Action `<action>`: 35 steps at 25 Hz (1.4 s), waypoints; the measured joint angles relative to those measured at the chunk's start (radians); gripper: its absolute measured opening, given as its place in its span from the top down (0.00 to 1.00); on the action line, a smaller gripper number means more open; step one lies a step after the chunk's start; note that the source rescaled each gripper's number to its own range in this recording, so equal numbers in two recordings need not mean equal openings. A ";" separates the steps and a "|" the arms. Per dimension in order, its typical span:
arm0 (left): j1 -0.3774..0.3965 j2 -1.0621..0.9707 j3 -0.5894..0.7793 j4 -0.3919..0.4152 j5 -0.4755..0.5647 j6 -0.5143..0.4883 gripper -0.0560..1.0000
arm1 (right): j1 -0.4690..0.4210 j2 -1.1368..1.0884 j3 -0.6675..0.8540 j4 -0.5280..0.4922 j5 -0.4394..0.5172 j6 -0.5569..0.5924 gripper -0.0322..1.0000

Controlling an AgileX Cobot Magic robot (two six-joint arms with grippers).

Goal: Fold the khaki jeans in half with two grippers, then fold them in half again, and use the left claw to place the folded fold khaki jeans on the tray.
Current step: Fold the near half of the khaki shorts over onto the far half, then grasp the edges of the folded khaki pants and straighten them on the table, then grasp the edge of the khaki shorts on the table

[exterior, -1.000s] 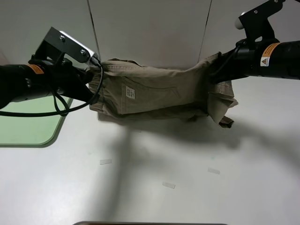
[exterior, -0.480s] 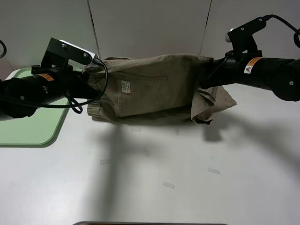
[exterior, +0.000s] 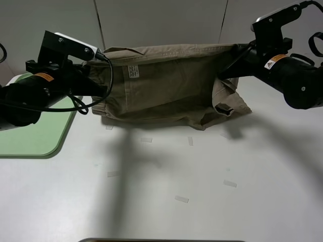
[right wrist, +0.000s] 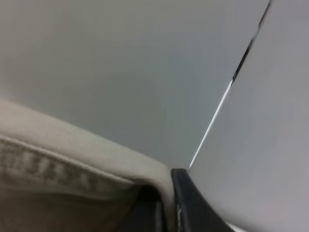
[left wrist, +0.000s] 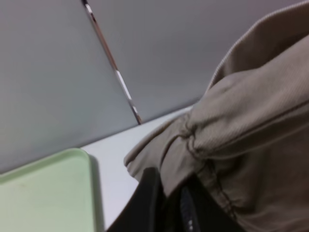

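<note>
The khaki jeans (exterior: 171, 83) hang stretched between my two grippers above the white table, their lower edge touching it. A small white label (exterior: 133, 71) shows near the left end. My left gripper (exterior: 98, 70) is shut on the left end of the jeans; its dark jaws grip a fold of khaki cloth (left wrist: 231, 145) in the left wrist view. My right gripper (exterior: 233, 56) is shut on the right end; its black finger (right wrist: 186, 203) presses the khaki edge (right wrist: 72, 159) in the right wrist view. The pale-green tray (exterior: 35, 131) lies at the left, partly under my left arm.
The white table (exterior: 202, 191) extends in front, with small bits of clear tape (exterior: 180, 199) on it. A grey panelled wall (exterior: 161, 25) stands close behind the jeans. A dark edge (exterior: 161, 240) shows at the table's near side.
Both grippers have carried the top edge of the jeans toward the wall. The cloth is now pulled tauter and flatter, and the label has moved toward the wall too.
</note>
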 joint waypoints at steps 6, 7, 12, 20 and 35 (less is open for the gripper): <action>0.000 0.000 0.000 -0.001 -0.003 0.000 0.95 | 0.000 0.040 -0.042 -0.001 0.016 -0.001 0.97; 0.000 0.000 0.000 -0.003 -0.003 0.000 0.95 | 0.000 0.048 -0.054 -0.002 0.028 -0.001 0.96; 0.041 0.000 0.000 -0.011 -0.014 0.000 0.82 | 0.000 0.091 -0.133 0.000 0.068 -0.001 0.55; 0.103 0.000 0.000 0.023 -0.220 -0.044 0.21 | 0.000 0.140 -0.217 0.000 -0.155 -0.001 0.01; 0.106 -0.096 0.001 0.225 -0.260 -0.283 0.15 | 0.000 -0.014 -0.217 -0.011 0.090 -0.001 0.00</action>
